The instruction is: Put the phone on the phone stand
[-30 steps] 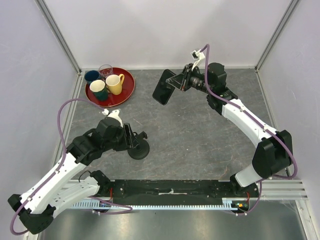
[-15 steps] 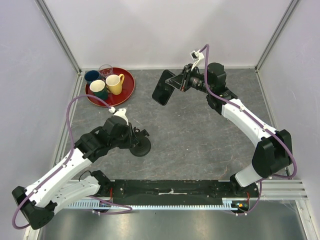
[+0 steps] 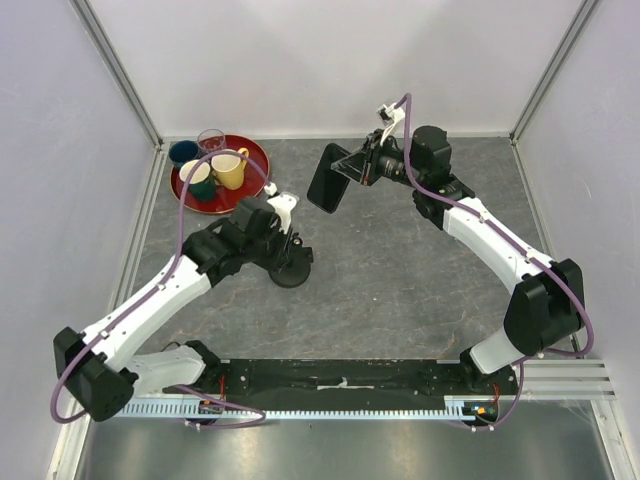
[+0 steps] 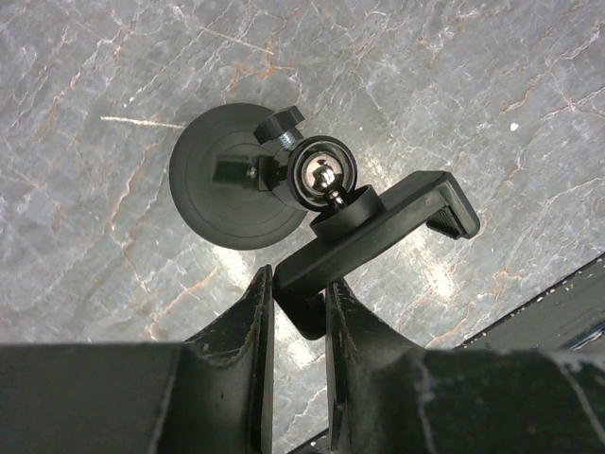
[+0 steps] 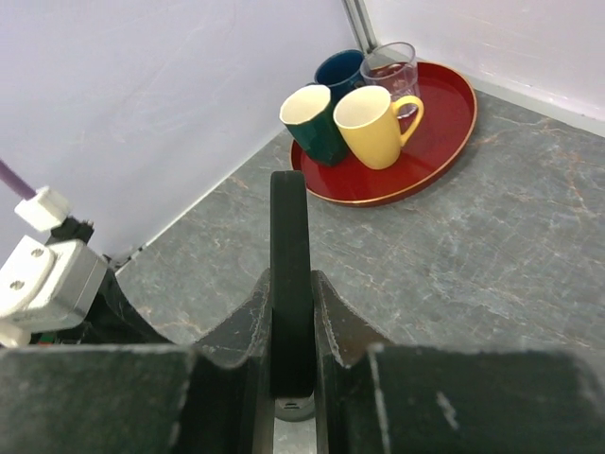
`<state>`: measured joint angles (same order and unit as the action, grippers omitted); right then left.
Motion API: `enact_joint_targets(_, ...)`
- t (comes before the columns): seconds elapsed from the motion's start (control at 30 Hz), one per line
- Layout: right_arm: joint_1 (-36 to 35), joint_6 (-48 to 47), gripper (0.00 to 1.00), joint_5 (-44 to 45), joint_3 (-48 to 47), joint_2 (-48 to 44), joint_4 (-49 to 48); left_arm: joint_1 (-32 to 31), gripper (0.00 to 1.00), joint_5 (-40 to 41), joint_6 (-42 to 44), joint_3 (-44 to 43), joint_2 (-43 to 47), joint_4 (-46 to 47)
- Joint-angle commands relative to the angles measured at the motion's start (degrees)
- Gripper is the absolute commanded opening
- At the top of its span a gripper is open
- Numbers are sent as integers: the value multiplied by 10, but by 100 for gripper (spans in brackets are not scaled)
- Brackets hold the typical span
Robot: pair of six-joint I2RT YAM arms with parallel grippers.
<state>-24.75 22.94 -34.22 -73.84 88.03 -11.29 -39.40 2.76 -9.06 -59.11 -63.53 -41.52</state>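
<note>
The left end effector (image 4: 299,286) is clamped on the stand (image 4: 219,194): its two fingers (image 4: 253,317) press on either side of one end of the stand's bracket (image 4: 378,232). The bracket is tilted over a shiny ball joint (image 4: 319,175) above the round base. The base rests flat on the tabletop (image 3: 400,290), left of centre and nearer the left edge than the right. In the top view the left end effector (image 3: 283,240) sits over the stand (image 3: 291,270), covering most of the bracket.

The right end effector (image 3: 352,168) is closed on the phone (image 3: 327,178) and holds it in the air near the far edge, around the middle, well apart from the stand. The right wrist view shows the phone (image 5: 288,246) edge-on and upright, gripped on both flat faces by the right end effector (image 5: 289,288).

In the far left corner a red tray (image 3: 255,185) carries three mugs (image 3: 229,168) and a clear glass (image 3: 211,140).
</note>
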Motion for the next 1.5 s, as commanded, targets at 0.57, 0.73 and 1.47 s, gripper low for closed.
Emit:
enact_joint_targets(0.57, 3, -53, 0, -14, -18, -8, -12, 123, 2, -29, 90, -40, -86, 49)
enact_joint_targets(0.73, 2, -47, 0, -22, -23, 3, -16, 123, 2, 24, 115, -26, -60, 61)
enact_joint_targets(1.47, 2, -14, 0, -46, -26, 26, -49, 122, 57, -21, -51, 10, 49, 86)
